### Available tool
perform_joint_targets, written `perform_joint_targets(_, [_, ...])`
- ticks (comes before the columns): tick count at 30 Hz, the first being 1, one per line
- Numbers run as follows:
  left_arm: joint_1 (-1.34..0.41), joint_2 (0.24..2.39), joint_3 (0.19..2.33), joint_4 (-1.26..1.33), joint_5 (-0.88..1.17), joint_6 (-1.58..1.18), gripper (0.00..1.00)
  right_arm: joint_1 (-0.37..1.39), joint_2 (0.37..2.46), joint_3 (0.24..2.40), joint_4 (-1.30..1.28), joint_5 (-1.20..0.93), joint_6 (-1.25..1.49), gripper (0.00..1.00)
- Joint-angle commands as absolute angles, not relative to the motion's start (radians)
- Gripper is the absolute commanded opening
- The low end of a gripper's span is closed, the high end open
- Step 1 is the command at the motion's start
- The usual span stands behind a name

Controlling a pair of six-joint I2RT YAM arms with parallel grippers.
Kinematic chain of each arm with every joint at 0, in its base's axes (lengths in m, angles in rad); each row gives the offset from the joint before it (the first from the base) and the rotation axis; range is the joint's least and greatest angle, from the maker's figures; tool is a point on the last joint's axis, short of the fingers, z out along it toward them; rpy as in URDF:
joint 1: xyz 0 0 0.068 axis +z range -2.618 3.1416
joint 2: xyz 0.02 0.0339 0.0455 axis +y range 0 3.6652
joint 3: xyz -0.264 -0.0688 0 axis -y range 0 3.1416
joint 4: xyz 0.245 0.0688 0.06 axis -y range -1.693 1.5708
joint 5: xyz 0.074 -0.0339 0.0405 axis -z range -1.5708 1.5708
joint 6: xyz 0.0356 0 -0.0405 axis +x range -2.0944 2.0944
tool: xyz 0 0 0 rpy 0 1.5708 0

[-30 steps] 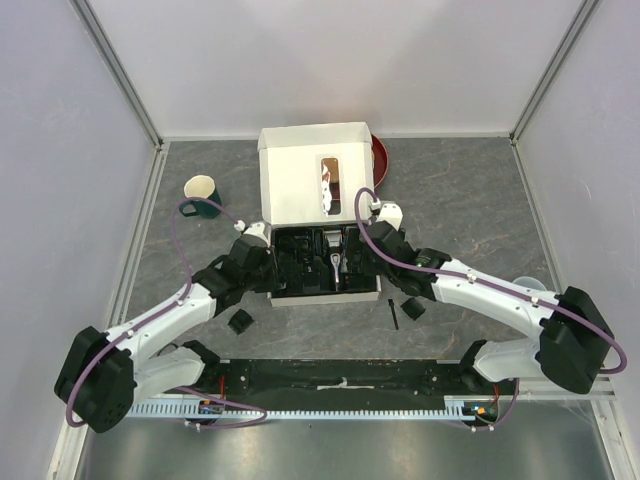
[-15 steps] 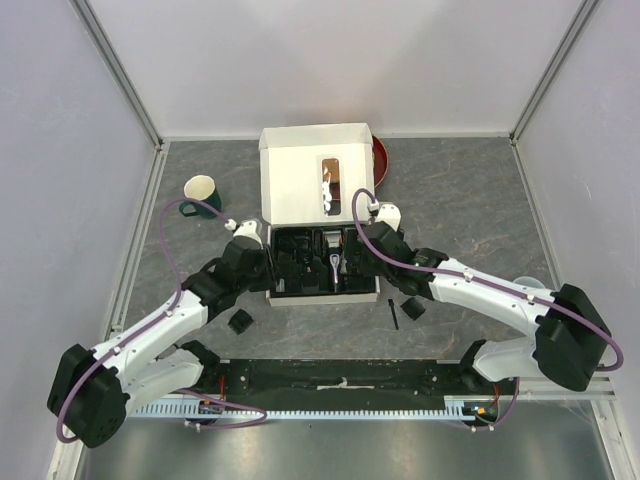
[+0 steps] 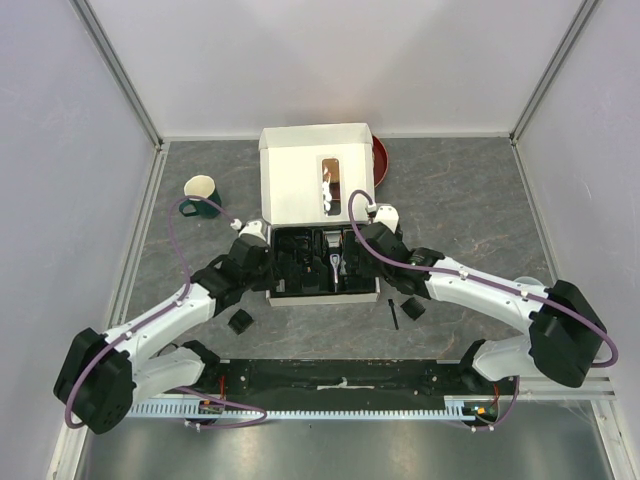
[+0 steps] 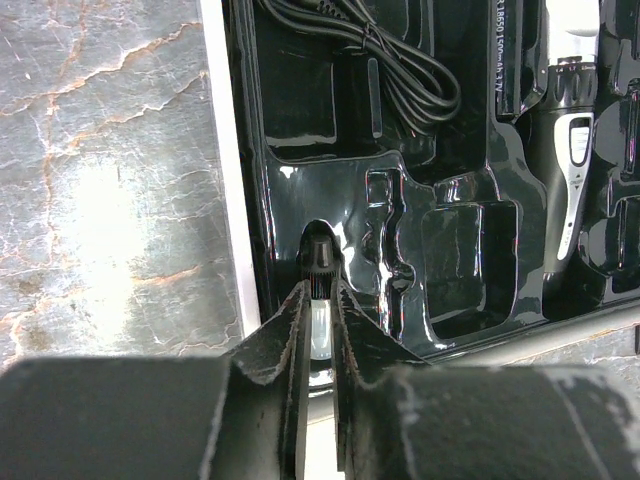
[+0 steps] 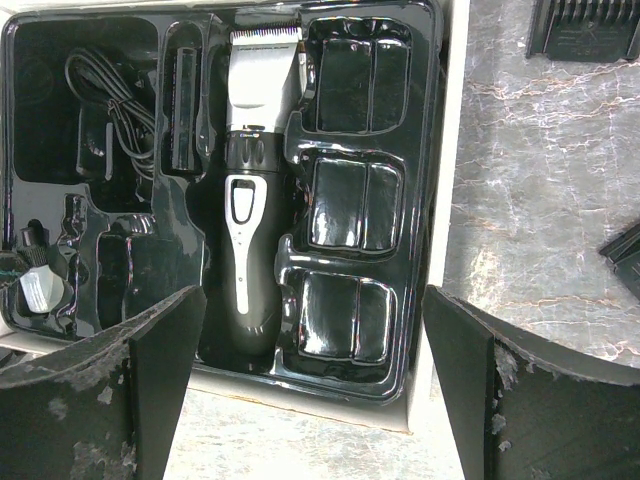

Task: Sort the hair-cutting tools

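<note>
The left gripper (image 4: 318, 297) is pinched almost closed on a small bottle (image 4: 318, 255), black cap pointing away from the wrist, at the narrow slot in the near-left corner of the black tray (image 4: 250, 200), a recess seemingly shaped for it; the right gripper (image 5: 310, 315) hangs wide open and empty above the tray, clear of the left arm's work; the clipper (image 5: 245, 190) lies in its middle slot, the cable (image 5: 105, 95) coiled far left; several comb guards (image 3: 240, 321) and the thin brush (image 3: 394, 314) lie outside on the table (image 3: 480, 200), and 3 pockets beside the clipper look unfilled.
</note>
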State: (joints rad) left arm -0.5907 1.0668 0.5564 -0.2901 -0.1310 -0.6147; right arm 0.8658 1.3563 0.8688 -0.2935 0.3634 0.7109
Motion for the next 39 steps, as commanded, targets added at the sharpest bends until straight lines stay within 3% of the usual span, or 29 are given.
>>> perform_joint_targets(1, [-0.592, 1.088, 0.577, -0.255, -0.147, -0.604, 0.16, 0.861, 1.362, 0.907, -0.27, 0.367, 0.715, 0.98])
perform_joint_targets(18, [-0.611, 1.103, 0.624, -0.334, -0.25, -0.617, 0.08, 0.857, 1.376, 0.904, -0.268, 0.365, 0.713, 0.98])
perform_joint_targets(24, [-0.612, 0.977, 0.658, -0.412, -0.324, -0.629, 0.2, 0.857, 1.37, 0.908, -0.271, 0.359, 0.713, 0.98])
perform_joint_targets(26, [-0.612, 0.944, 0.678, -0.48, -0.365, -0.644, 0.3, 0.856, 1.362, 0.905, -0.273, 0.356, 0.715, 0.98])
perform_joint_targets(31, [-0.612, 0.897, 0.709, -0.664, -0.445, -0.787, 0.42, 0.857, 1.347, 0.888, -0.275, 0.342, 0.721, 0.98])
perform_joint_targets(39, [-0.611, 0.911, 0.674, -0.975, -0.564, -1.133, 0.51, 0.857, 1.321, 0.862, -0.281, 0.331, 0.723, 0.98])
